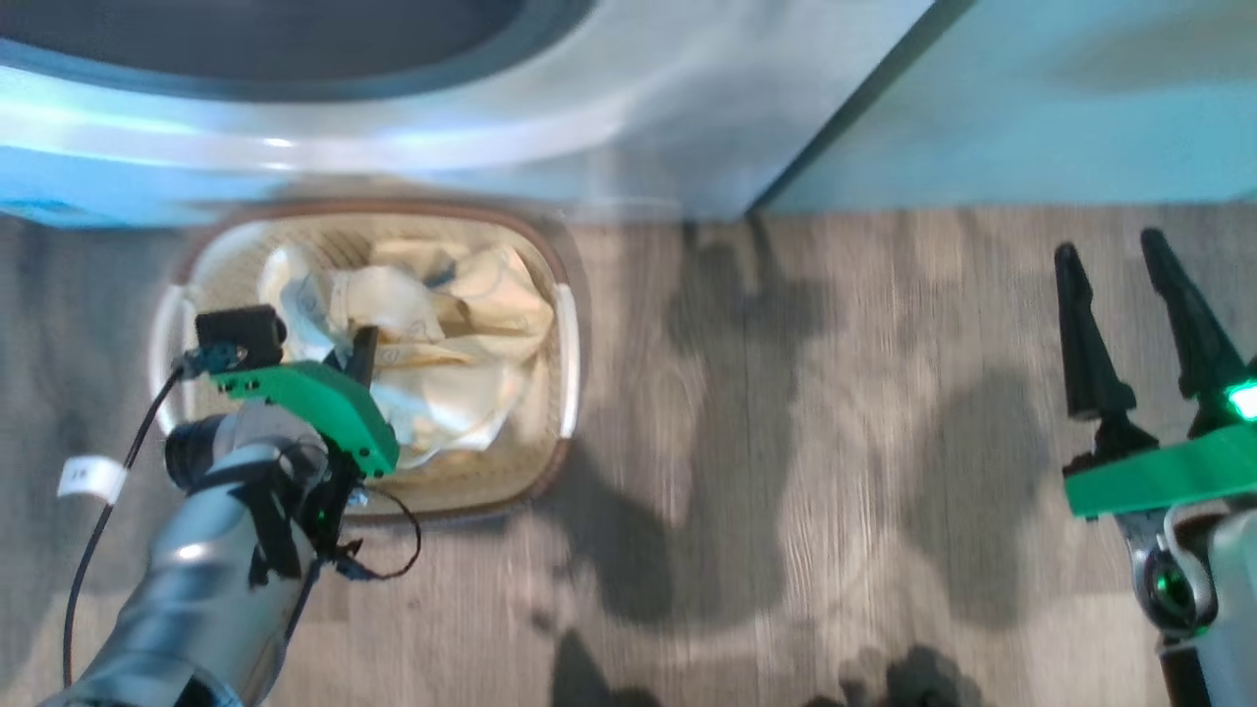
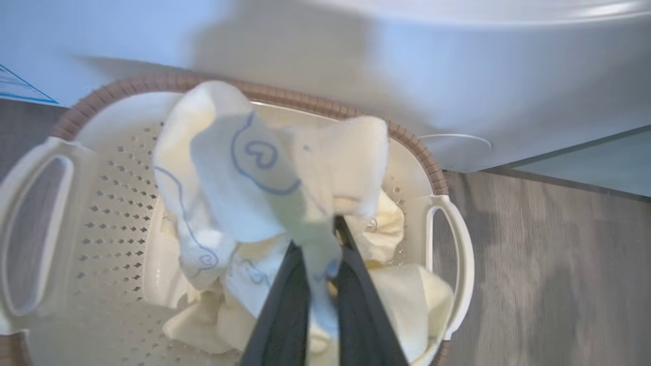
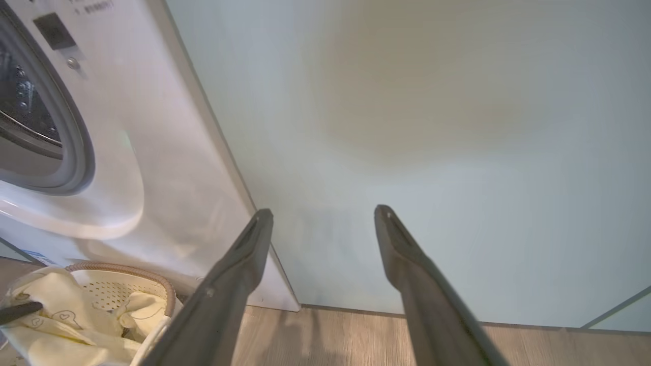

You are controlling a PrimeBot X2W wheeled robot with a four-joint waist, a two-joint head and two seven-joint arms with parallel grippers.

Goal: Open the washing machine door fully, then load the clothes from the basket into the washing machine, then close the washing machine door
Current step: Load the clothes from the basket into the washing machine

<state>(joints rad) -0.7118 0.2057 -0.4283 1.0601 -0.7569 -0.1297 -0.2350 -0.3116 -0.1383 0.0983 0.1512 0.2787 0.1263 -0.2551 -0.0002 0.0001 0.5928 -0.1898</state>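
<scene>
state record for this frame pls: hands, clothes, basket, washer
left hand: shut on a fold of the clothes, over the basket
right hand: open, empty, pointing at the pale cabinet
clothes: cream pieces with blue line drawings, piled in the basket, one piece pinched
basket: on the floor, just in front of the washer
washer: front opening uncovered, drum showing in the right wrist view
stage: loading, first grab made
</scene>
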